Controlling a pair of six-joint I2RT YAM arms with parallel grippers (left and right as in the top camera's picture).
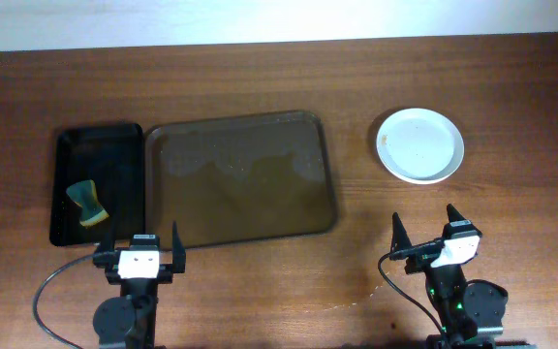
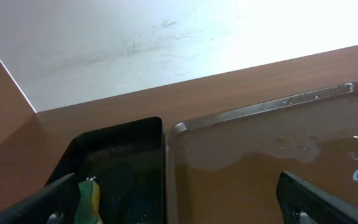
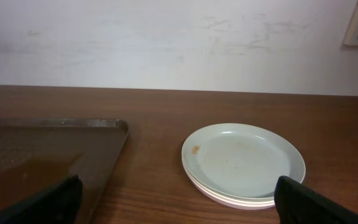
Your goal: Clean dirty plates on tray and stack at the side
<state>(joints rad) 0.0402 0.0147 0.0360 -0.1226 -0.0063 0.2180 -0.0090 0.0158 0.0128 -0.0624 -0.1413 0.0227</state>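
- the tray (image 1: 240, 174) holds no plates, only a wet film.
- the dirty plates (image 1: 419, 145) sit stacked on the table, well apart to the tray's right; the count is hard to read, at least two.
- left gripper (image 1: 142, 237) and right gripper (image 1: 423, 218) hang spread wide, empty.
- the task looks not yet finished.

The brown wooden surface (image 1: 356, 271) carries a black tray (image 1: 105, 155) just beside the translucent tray (image 1: 240, 194), and stacked white plates (image 1: 419, 145) well apart at right.

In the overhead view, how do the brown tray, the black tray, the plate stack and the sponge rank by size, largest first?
1. brown tray
2. black tray
3. plate stack
4. sponge
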